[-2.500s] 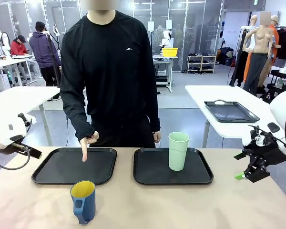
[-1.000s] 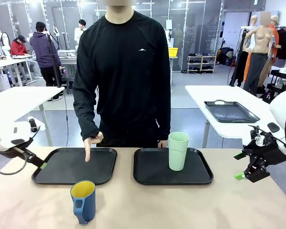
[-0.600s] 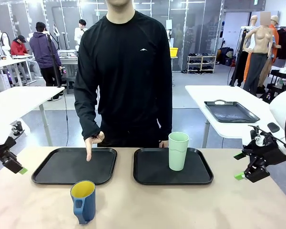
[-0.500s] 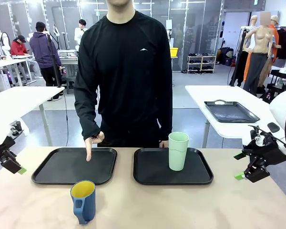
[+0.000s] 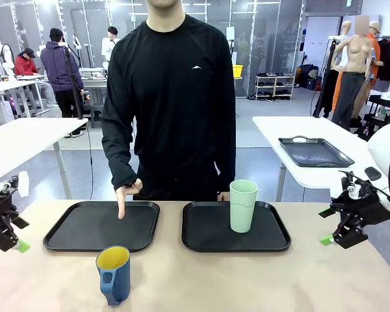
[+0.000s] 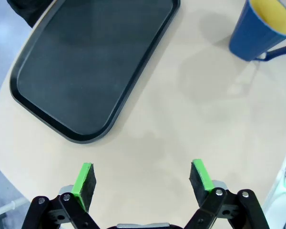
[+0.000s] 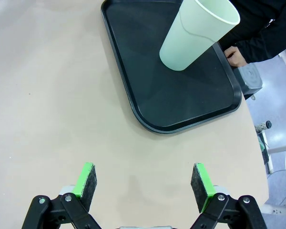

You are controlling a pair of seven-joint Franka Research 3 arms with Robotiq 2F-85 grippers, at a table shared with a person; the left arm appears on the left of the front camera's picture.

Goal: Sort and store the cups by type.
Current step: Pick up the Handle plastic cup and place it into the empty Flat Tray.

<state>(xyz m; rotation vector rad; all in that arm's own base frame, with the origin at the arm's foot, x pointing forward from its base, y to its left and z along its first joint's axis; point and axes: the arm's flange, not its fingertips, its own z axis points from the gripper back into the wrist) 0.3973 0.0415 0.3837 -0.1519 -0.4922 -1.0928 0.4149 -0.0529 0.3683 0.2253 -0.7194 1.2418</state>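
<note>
A dark-blue handled mug [image 5: 114,274] with a yellow inside stands on the table near the front edge, in front of the left black tray [image 5: 78,237]; the left wrist view has the mug [image 6: 260,29] at top right. A tall mint-green tumbler [image 5: 242,205] stands upright on the right black tray [image 5: 208,239], and the right wrist view shows the tumbler [image 7: 196,34] there too. My left gripper [image 5: 13,240] hangs at the table's left edge, and in its own view the left gripper [image 6: 143,182] is open and empty. My right gripper [image 5: 325,227], at the far right, also appears as the right gripper [image 7: 144,183], open and empty.
A person stands at the far side, one hand [image 5: 124,197] pointing a finger down at the left tray. In the wrist views, the left tray [image 6: 90,67] and the right tray [image 7: 143,90] lie ahead of the fingers. Bare tabletop [image 5: 260,279] spreads in front.
My left arm has swung back from beside the left tray to the table's left edge and turned its gripper downward. The person's pointing hand, both cups and the right arm stayed put.
</note>
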